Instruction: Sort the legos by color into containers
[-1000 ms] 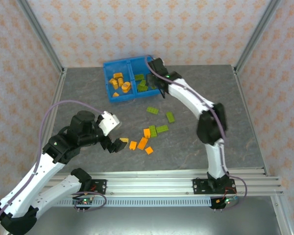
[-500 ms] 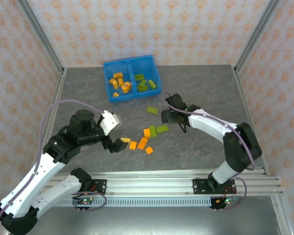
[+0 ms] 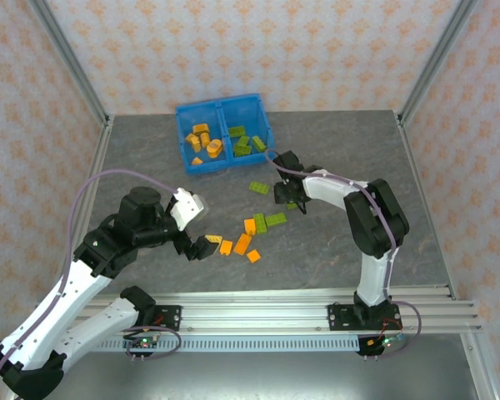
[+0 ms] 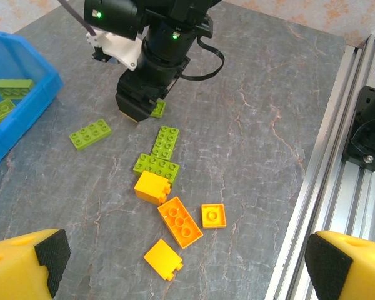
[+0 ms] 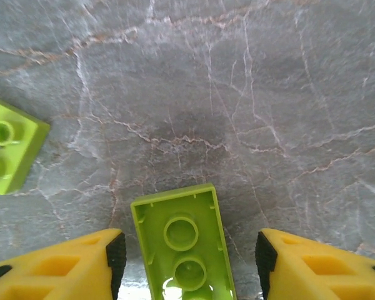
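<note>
The blue bin (image 3: pixel 221 162) stands at the back, with orange legos (image 3: pixel 204 140) in its left compartment and green legos (image 3: pixel 246 143) in its right one. Loose on the table lie several orange bricks (image 3: pixel 242 243) and green bricks (image 3: pixel 276 219). My right gripper (image 3: pixel 287 200) is low over the table and open. An upside-down green brick (image 5: pixel 181 231) lies between its fingers (image 5: pixel 81 265) with a gap on each side. My left gripper (image 3: pixel 202 248) hangs open and holds nothing, just left of the orange bricks (image 4: pixel 180 222).
Another green brick (image 3: pixel 259 187) lies between the bin and the right gripper, and its edge (image 5: pixel 9 153) is at the left of the right wrist view. The aluminium rail (image 4: pixel 337 169) runs along the near table edge. The bin corner (image 4: pixel 25 119) is at the left of the left wrist view.
The right arm left the bin's green compartment, swung out over the table and came down around a loose green brick. The left arm has hardly moved.
</note>
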You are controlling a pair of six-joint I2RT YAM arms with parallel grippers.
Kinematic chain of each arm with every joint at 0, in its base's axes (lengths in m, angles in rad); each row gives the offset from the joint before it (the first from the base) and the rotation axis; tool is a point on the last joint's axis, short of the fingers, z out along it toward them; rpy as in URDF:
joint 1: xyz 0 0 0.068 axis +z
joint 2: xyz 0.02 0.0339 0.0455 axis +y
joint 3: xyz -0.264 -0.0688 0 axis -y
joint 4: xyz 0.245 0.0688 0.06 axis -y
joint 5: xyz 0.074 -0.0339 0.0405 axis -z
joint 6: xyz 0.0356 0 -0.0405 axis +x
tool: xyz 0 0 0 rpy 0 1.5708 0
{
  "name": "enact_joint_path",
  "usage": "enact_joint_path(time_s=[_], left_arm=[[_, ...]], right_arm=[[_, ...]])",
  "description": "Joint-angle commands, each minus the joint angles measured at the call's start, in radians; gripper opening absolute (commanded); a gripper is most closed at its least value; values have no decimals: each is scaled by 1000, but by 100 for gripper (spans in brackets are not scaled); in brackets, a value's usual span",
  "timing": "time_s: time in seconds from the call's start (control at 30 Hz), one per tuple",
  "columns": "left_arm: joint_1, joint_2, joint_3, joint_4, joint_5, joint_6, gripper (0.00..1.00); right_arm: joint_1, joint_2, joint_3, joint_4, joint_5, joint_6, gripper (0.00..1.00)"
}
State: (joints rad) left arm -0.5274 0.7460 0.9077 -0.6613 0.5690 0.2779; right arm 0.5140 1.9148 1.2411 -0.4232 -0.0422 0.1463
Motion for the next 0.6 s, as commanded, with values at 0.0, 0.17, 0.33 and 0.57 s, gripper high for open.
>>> enact_joint_path(time_s=[0.0, 0.17, 0.33, 0.57], left_arm=[[14, -9, -10, 17, 2, -17, 100], [14, -5, -8, 15, 3, -17, 100], [13, -4, -7, 15, 2, -19, 100], [14, -4, -7, 13, 0, -22, 100]], right_arm=[[-2, 1, 4, -24, -4, 20, 56], [-2, -3, -26, -35, 4, 20, 49], [-3, -7, -47, -34, 0, 16, 48], [-2, -36, -44, -48, 17, 34, 39]])
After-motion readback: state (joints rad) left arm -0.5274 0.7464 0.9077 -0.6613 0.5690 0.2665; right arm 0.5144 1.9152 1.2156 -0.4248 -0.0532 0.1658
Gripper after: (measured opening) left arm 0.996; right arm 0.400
